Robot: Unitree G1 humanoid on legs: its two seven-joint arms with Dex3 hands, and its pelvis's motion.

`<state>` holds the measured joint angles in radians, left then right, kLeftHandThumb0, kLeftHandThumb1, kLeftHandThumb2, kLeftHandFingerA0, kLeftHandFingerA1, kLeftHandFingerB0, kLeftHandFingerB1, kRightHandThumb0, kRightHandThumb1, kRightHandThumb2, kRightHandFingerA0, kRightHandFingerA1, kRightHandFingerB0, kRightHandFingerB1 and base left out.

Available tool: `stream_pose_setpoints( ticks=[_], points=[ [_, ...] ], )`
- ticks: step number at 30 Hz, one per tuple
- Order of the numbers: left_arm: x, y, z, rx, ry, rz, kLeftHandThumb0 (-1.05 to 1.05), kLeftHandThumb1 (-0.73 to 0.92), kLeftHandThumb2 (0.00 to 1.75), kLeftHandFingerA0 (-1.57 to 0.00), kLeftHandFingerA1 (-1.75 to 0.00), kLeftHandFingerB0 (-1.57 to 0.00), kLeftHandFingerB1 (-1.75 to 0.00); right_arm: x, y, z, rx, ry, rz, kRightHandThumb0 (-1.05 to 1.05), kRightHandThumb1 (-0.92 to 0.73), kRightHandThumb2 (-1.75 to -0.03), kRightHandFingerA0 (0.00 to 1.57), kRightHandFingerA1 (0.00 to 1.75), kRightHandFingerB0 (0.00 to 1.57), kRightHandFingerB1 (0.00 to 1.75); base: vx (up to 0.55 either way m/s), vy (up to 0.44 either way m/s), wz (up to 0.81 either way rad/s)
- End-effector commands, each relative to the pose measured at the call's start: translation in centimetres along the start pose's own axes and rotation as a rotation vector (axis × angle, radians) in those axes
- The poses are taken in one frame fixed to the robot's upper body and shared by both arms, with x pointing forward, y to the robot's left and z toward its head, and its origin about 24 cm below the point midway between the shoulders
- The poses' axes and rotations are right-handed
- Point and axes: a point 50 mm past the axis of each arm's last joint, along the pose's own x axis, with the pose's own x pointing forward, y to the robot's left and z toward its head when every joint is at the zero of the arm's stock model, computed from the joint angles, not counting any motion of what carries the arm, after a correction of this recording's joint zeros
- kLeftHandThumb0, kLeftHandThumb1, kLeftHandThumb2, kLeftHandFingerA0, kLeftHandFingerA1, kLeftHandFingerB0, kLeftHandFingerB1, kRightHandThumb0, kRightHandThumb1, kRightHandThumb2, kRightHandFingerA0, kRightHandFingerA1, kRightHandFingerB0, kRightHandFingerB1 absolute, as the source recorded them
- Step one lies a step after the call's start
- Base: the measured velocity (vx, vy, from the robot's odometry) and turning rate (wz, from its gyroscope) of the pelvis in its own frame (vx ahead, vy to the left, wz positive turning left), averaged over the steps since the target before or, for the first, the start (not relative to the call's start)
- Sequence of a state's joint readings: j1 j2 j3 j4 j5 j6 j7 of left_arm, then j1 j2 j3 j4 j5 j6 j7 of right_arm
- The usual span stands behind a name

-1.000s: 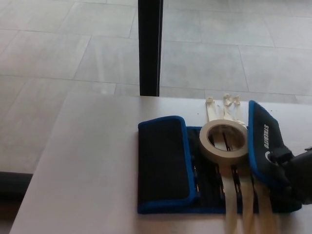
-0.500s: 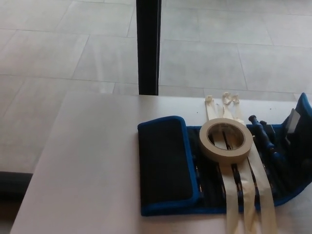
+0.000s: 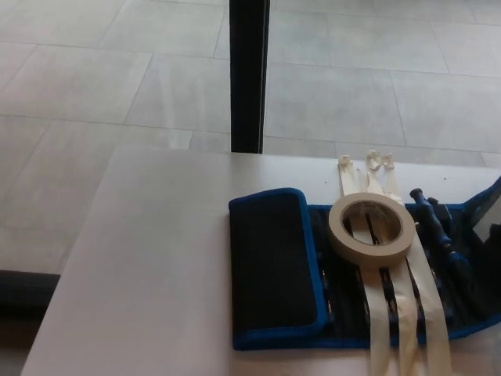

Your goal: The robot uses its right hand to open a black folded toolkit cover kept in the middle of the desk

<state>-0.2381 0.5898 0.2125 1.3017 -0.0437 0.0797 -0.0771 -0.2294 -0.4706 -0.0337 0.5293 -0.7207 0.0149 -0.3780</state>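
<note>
The black toolkit cover with blue trim lies on the white desk, right of the middle. Its left flap is folded flat over the case. Its right flap is swung out and stands tilted at the picture's right edge, uncovering blue-handled tools in their slots. A roll of beige tape rests on the open middle part, with tape strips running under it towards me. A dark shape by the flap at the right edge looks like part of my right hand; too little shows. My left hand is out of the picture.
A black post stands just behind the desk's far edge, over a grey tiled floor. The desk's left half is bare white surface, and its left edge drops to the floor.
The right flap, folded over the tools a second ago with my right hand on it, has swung out to the right edge. The hand went right with it. The camera shifted slightly.
</note>
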Motion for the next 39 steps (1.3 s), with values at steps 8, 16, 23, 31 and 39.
stream_pose_setpoints(
  ticks=[8,16,23,31,39],
  points=[
    [-0.1,1.1,-0.2,0.012,0.012,0.014,-1.05,0.41,1.48,-0.55,-1.09,-0.29,-0.95,-4.0,0.1,-9.2,0.889,0.827,0.234,-0.37,-0.67,-0.59,0.59,0.78,0.28,0.43,0.00,0.000,0.00],
    [-0.1,1.2,-0.3,0.010,0.013,0.014,-0.97,0.38,1.43,-0.45,-1.01,-0.24,-0.91,-4.1,-2.6,-10.5,1.280,0.988,0.257,-0.86,-0.61,-0.90,0.09,0.65,0.00,0.03,0.00,0.000,0.00],
    [-0.1,1.1,-0.3,0.013,0.013,0.016,-1.05,0.41,1.48,-0.50,-1.06,-0.30,-0.96,-2.5,-7.9,-11.6,1.321,0.879,0.103,-0.91,-0.66,-0.94,0.07,0.49,0.00,0.01,0.00,0.000,0.00],
    [-0.2,1.2,-0.4,0.005,0.014,0.012,-1.04,0.38,1.49,-0.46,-1.04,-0.20,-0.92,-1.9,-13.2,-14.7,1.250,0.859,-0.239,-0.36,-0.54,-1.06,0.02,0.53,0.00,0.51,0.00,0.000,0.00],
    [-0.1,1.2,-0.3,0.017,0.023,0.022,-1.05,0.40,1.49,-0.60,-1.09,-0.38,-0.98,-5.8,-10.4,-19.7,1.197,1.018,-0.451,-0.57,-0.60,-0.90,0.45,0.76,0.21,0.54,0.00,0.000,0.00]
  ],
)
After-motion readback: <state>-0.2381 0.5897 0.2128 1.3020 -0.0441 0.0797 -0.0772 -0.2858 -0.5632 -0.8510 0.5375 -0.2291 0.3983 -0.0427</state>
